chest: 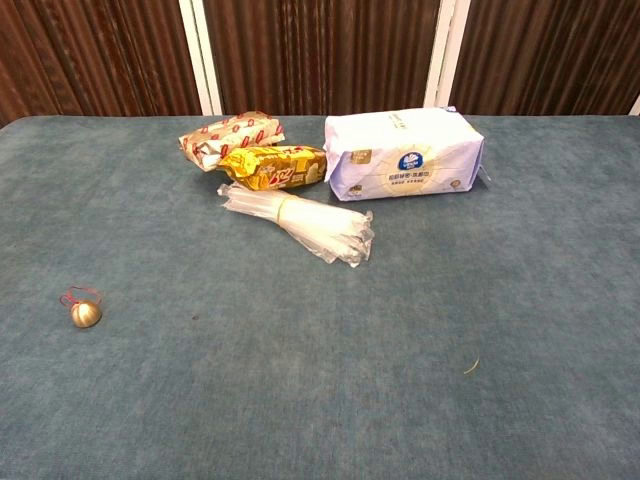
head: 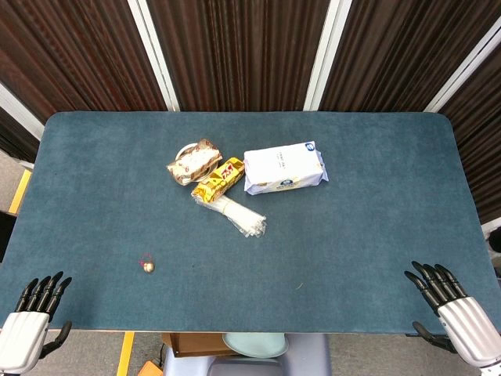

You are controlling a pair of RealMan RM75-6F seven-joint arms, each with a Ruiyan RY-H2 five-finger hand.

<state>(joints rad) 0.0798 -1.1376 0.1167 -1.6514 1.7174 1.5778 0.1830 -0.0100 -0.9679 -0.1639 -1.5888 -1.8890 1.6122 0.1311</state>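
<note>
Two hands hovered above the near corners of the blue surface (head: 376,235), both empty. The left hand (head: 31,317) hovered well above the near left edge with its fingers (head: 45,288) straight, close together and pointing away, holding nothing. Nearest to it sat a small gold bell (chest: 85,313) with a red loop of string, alone on the cloth and well apart from the other goods; it looked light, hard and round, likely to roll, so a pinch at the string or across its body would suit it best.

Further back, near the middle, lay a red-and-white snack packet (chest: 230,137), touching a yellow snack packet (chest: 275,166), both soft and crinkly. Just in front of them lay a clear bundle of plastic sleeves (chest: 300,222) held by a band, slippery and limp by its look. To the right sat a white tissue pack (chest: 405,156), bulky, soft and light.

The right hand (head: 458,313) hovered well above the near right edge, fingers (head: 430,280) extended and slightly spread, touching nothing. No object stood between either hand and the goods.
</note>
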